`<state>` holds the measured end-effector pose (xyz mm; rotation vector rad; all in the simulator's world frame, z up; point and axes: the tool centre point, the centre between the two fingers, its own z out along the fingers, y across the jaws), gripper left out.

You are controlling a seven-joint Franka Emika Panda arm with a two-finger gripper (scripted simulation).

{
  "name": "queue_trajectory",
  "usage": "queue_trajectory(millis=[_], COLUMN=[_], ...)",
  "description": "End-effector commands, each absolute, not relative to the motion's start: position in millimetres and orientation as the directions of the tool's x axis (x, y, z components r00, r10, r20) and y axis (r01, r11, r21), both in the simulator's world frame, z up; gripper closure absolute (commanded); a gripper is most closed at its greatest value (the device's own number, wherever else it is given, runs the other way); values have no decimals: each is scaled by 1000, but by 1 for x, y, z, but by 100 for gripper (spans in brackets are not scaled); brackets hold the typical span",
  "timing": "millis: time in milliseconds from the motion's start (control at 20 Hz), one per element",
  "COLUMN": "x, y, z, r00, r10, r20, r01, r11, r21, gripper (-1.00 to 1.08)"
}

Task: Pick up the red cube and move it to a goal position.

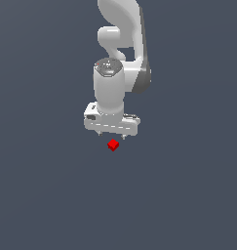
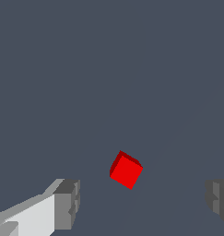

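Approach step: hand (image 1: 111, 135) wide open, holding nothing, poised above the red cube (image 1: 113, 145) on the floor (image 1: 47, 195). Next move looks like a descent with the hand turning to line up with the cube, fingers (image 2: 67, 203) straddling it, then close.

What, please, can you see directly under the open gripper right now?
Under the gripper sits the red cube on the plain grey floor, apart from both fingers, which stand wide. The floor patch beneath the cube is covered, and no goal marker shows.

No readable text, no labels, no numbers, no signs anywhere in view
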<state>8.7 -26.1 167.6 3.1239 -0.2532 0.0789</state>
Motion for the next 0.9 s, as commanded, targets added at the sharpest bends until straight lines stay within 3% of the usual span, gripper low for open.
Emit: queue_trajectory(millis=[0, 850], x=[5, -24], y=[-27, -28], z=[155, 40], r00=[978, 817], r10=[-205, -576], r20=[46, 8], r01=[-205, -576], r11=[-979, -817], r21=[2, 1], gripper=[-92, -92])
